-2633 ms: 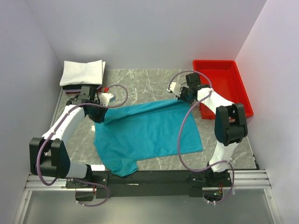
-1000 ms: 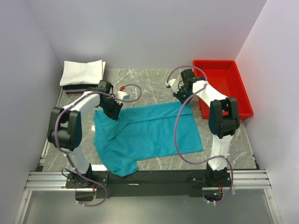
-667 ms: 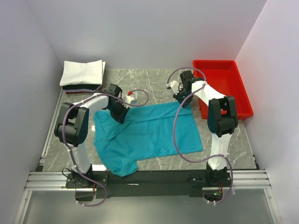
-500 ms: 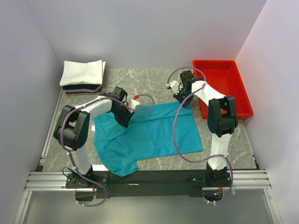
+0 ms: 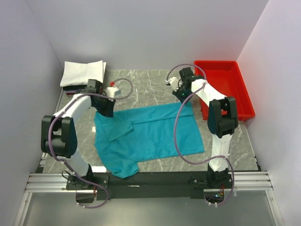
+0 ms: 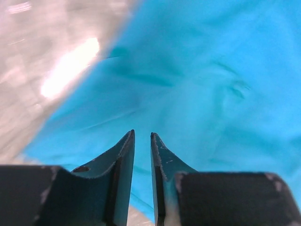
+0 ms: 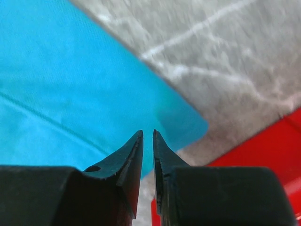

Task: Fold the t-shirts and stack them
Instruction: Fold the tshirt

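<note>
The teal shirt (image 5: 150, 134) is spread flat across the middle of the surface (image 5: 150, 87), with one sleeve (image 5: 117, 128) turned in on its left side. The left fingers (image 5: 104, 106) are held over the shirt's far left corner, the right fingers (image 5: 180, 95) over its far right corner. Both pairs are drawn nearly together, with only a thin slit between them and no cloth seen in it.

A fold of the far edge toward the near edge seems to be in hand. For that, each pair would have to be opened, then lowered onto its corner. The corners would best be lifted level and together, so that the cloth is not skewed.

The tray (image 5: 221, 80) lies just beside the right corner. The white shirt (image 5: 83, 73) is stacked near the left one. Bare surface is left between the arms. The near sleeve appears to reach the surface's near edge.
</note>
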`<state>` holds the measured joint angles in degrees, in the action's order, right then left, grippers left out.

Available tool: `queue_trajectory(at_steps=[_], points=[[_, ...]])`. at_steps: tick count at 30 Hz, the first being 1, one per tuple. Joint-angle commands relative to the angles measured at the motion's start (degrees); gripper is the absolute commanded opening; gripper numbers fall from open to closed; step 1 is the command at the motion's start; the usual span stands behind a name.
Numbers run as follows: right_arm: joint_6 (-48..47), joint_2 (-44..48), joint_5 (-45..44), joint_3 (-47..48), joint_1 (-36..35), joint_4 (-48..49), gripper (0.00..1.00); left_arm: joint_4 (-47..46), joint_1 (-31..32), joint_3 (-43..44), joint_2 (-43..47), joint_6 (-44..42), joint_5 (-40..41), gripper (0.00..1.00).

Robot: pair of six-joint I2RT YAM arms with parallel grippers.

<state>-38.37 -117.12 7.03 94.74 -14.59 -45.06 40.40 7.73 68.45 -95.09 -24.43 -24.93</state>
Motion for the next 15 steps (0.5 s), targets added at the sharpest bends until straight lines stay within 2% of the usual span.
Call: queue_trajectory(at_steps=[1, 3, 8, 11, 15], points=[[1.4, -3.0, -1.7, 2.8, -2.2, 2.5, 0.22, -4.0, -3.2, 2.6, -1.1, 5.7, 1.8, 0.25], [1.5, -3.7, -3.2, 3.3, -2.5, 3.6, 0.22, -6.4, -5.8, 2.7, -3.9, 8.0, 2.9, 0.25], [0.8, -7.6, -6.9, 5.3, -3.6, 3.6, 0.21, -5.7, -8.9, 2.2, -9.8, 9.2, 6.7, 0.23], [0.1, -9.3, -11.9, 5.4, -4.7, 3.3, 0.2, -5.2, -9.7, 1.0, -10.5, 9.6, 9.1, 0.22], [0.0, -10.0, -13.7, 5.4, -5.1, 3.2, 0.19, -5.6, -9.7, 0.0, -12.5, 9.4, 13.6, 0.22]])
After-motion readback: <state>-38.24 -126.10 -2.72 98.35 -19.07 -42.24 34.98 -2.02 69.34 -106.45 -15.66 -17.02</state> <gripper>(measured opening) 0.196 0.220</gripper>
